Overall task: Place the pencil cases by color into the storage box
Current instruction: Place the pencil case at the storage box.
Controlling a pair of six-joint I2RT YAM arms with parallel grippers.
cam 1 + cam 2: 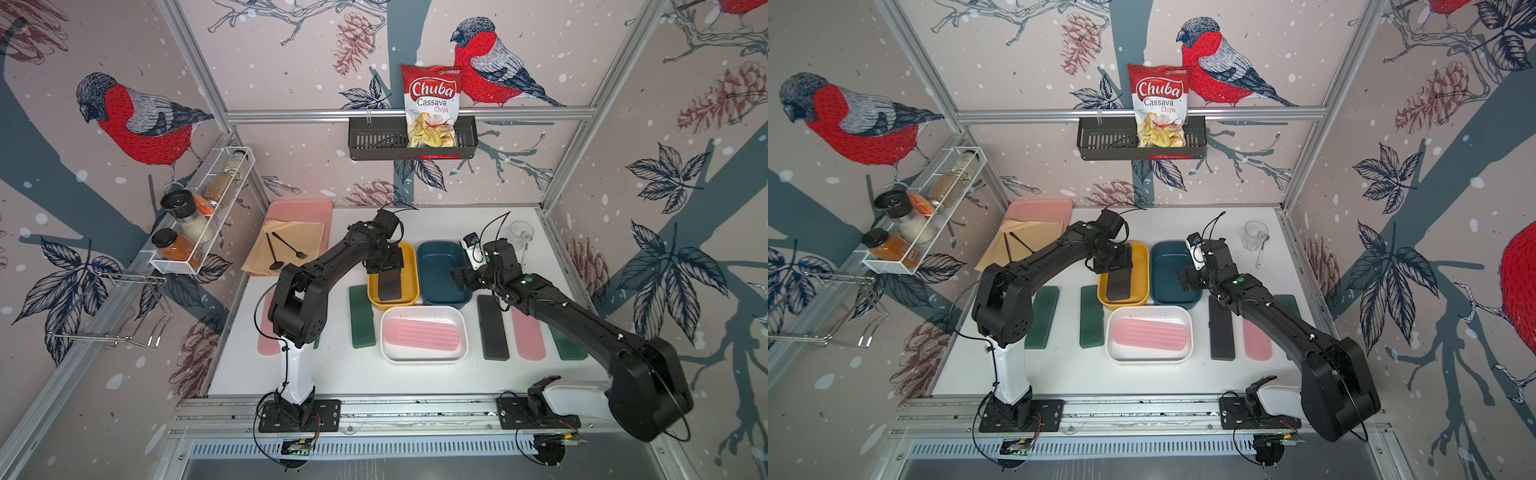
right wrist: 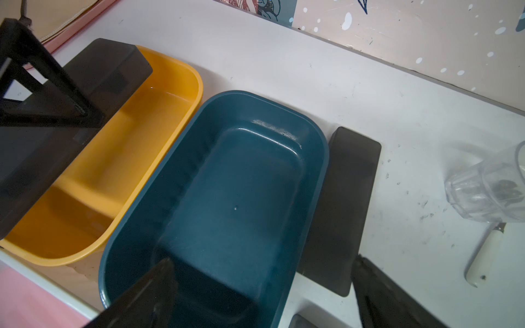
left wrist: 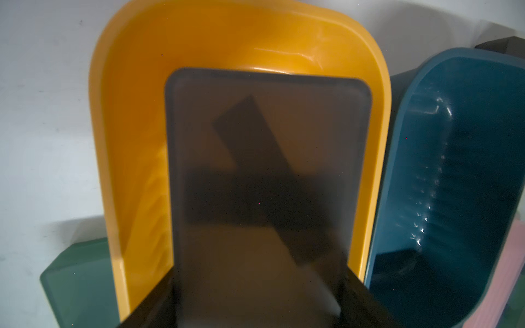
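the left arm hides most of a pink case (image 1: 266, 343) on the left of the table (image 1: 415, 374); the right arm crosses a second pink case (image 1: 528, 338) and covers part of a green case (image 1: 569, 349) beside it. the left wrist view is dim and blurred, with its fingers (image 3: 147, 308) cut off at the frame edge. the left pincer (image 1: 385, 269) is clamped shut on the upper end of a black case (image 1: 390, 289), which hangs tilted into the yellow tub (image 1: 409, 262); whether its lower end touches the tub floor cannot be told. the right pincer (image 2: 262, 259) stands wide open and empty, hovering over the right side of the teal tub (image 2: 241, 170) and touching nothing. another black case (image 1: 492, 328) lies flat on the table just beside that tub, and a ribbed pink case (image 1: 419, 332) lies inside the white tub (image 1: 424, 356).
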